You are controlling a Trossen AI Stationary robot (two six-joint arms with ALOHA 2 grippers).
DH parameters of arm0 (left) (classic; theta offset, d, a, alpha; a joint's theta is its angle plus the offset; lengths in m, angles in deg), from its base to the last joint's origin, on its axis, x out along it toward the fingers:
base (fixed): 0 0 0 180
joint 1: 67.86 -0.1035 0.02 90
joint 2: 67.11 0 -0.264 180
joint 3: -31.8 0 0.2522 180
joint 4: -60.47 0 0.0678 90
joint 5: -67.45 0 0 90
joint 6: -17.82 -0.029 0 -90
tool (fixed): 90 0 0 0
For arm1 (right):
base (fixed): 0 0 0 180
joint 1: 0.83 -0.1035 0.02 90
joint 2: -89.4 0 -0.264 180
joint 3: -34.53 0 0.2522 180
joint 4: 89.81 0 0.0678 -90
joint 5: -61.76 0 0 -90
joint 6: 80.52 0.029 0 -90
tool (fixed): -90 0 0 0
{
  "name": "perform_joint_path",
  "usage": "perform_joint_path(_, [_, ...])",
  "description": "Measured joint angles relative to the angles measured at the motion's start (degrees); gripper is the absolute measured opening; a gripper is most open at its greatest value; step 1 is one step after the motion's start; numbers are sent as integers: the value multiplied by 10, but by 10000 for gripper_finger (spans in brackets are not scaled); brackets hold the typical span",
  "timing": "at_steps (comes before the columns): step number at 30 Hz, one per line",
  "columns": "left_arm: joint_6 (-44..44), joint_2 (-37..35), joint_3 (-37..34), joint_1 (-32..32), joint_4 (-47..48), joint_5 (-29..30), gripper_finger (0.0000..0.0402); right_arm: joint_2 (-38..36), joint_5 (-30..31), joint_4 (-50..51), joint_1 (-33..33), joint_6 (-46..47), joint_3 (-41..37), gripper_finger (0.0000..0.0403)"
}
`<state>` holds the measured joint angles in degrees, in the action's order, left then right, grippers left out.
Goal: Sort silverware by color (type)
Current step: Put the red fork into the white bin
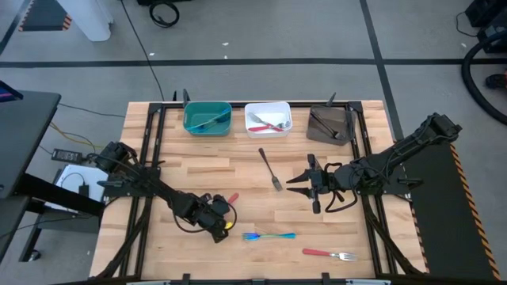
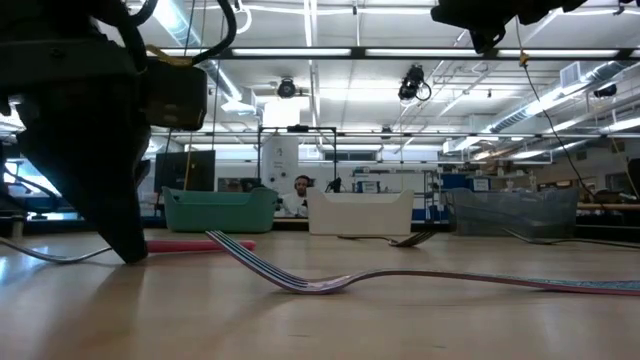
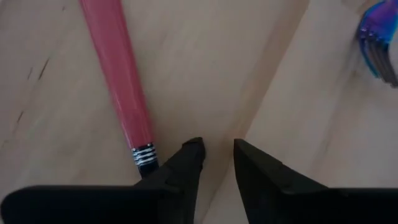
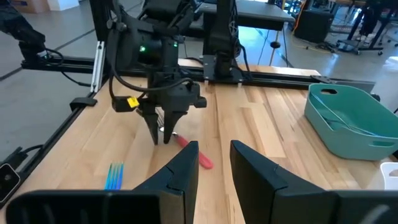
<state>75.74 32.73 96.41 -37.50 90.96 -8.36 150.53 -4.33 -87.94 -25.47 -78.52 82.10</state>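
The left gripper (image 1: 223,219) points down near the table's front edge, fingers slightly parted, holding nothing; a red-handled fork (image 3: 118,74) lies just beside its tips. An iridescent blue fork (image 1: 268,236) lies near. The right gripper (image 1: 305,184) hovers open, empty, over bare wood.

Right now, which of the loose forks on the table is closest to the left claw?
The red-handled fork under the left gripper; the blue-teal fork, dark grey fork and second red fork lie farther off.
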Motion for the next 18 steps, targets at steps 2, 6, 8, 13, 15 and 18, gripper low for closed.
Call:
perform_joint_path(2, [7, -10, 8, -1, 18, -12, 109, 0, 0, 0, 0, 0, 0, 101])
perform_joint_path(6, [26, -33, 50, 10, 75, -46, 109, 0, 0, 0, 0, 0, 0, 101])
perform_joint_path(8, [41, -32, 69, 26, 129, -52, 109, 0, 0, 1, 0, 0, 0, 101])
perform_joint_path(13, [100, -32, 93, 69, 239, -66, 109, 0, 0, 8, 0, 0, 0, 101])
perform_joint_path(15, [130, -32, 92, 85, 253, -66, 109, 0, 0, 15, 0, 7, 0, 101])
perform_joint_path(18, [149, -32, 93, 99, 247, -66, 109, 0, 0, 17, 0, 15, 0, 101])
